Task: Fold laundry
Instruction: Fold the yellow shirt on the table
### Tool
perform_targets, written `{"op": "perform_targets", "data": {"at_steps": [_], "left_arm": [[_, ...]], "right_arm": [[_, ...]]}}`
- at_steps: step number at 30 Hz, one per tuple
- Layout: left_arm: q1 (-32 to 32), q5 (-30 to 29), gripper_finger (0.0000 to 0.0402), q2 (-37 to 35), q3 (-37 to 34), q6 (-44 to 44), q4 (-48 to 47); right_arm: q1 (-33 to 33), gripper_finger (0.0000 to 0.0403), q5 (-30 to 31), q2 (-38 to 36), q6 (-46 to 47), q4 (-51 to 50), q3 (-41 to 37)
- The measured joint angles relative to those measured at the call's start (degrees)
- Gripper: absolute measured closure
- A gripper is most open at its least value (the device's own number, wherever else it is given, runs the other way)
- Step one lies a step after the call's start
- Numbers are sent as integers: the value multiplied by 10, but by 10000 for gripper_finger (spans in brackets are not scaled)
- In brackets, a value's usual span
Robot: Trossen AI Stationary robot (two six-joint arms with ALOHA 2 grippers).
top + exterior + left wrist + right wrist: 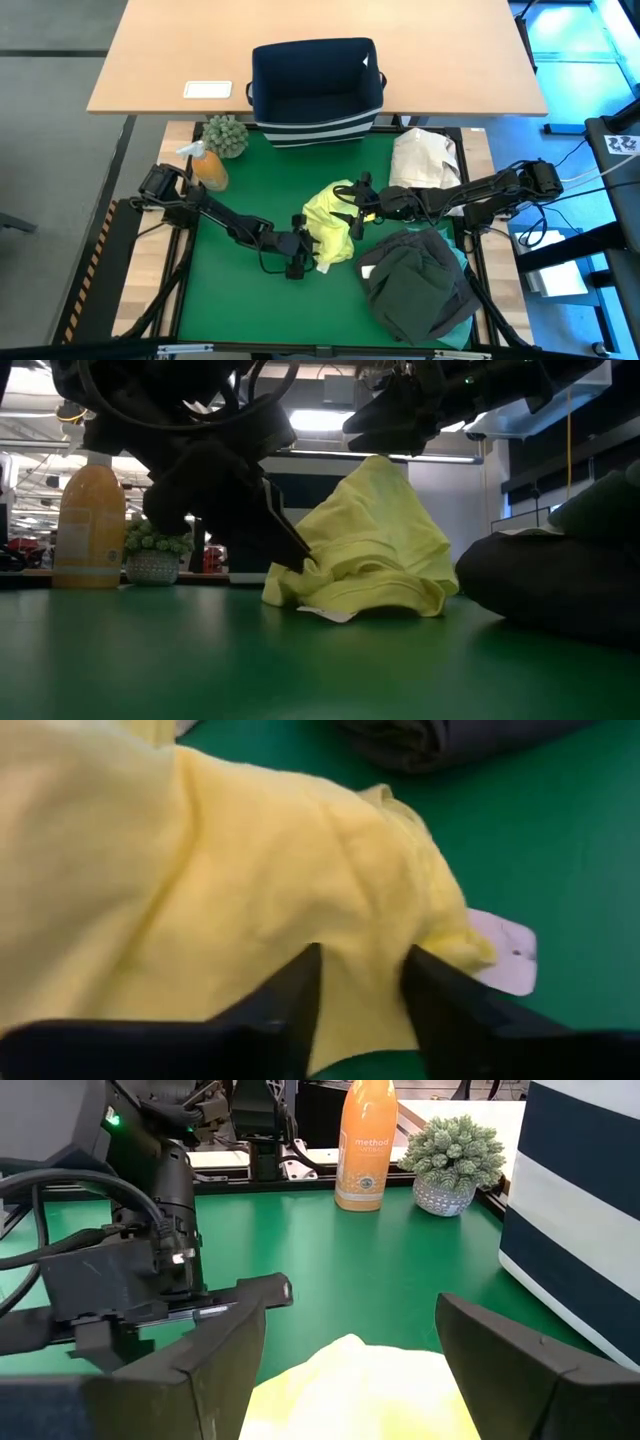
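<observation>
The yellow-green shirt (335, 225) stands in a tent-like heap mid-table, its lower folds (360, 595) on the green mat and a white tag (505, 950) at its edge. My right gripper (352, 215) hangs over the heap and is open above its peak. My left gripper (362, 960) slants down at the shirt's lower left side, closing, with cloth showing between its fingers. A pile of dark garments (415, 285) lies at the near right, and a turquoise one (462, 330) peeks out beneath it. My right gripper points at the shirt's raised peak (380, 460) from above and the table's right. Cloth shows between its two fingers. The shirt stands below in a cone, its lower part resting on the mat. My left gripper's fingertips (295, 560) stand at the shirt's lower left folds; whether they touch the cloth I cannot tell.
A navy bin (318, 90) with a striped base stands at the far edge. An orange bottle (210, 168) and a small plant (227, 135) are at the far left. A cream cloth bundle (425, 160) lies at the far right. Bare green mat (240, 310) shows at the near left.
</observation>
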Motion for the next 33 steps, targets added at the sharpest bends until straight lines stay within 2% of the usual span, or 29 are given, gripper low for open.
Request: {"op": "perform_targets", "data": {"at_steps": [4, 6, 10, 13, 20, 26, 33], "left_arm": [[2, 16, 370, 0, 0, 4, -7], [5, 33, 390, 0, 0, 3, -7], [1, 30, 398, -11, 0, 12, -12], [-10, 12, 399, -47, 1, 19, -11], [-59, -94, 400, -154, 1, 60, -51], [-103, -185, 401, -216, 1, 80, -78], [-139, -296, 401, -269, 30, 161, -80]], "right_arm": [[0, 111, 0, 0, 0, 0, 0], [0, 111, 0, 0, 0, 0, 0], [0, 111, 0, -1, -1, -1, 0], [0, 111, -14, -18, -2, -12, 0], [9, 111, -74, -89, 2, -59, 24], [48, 111, -75, -97, -2, -60, 23], [79, 111, -74, -97, -45, -33, 45]]}}
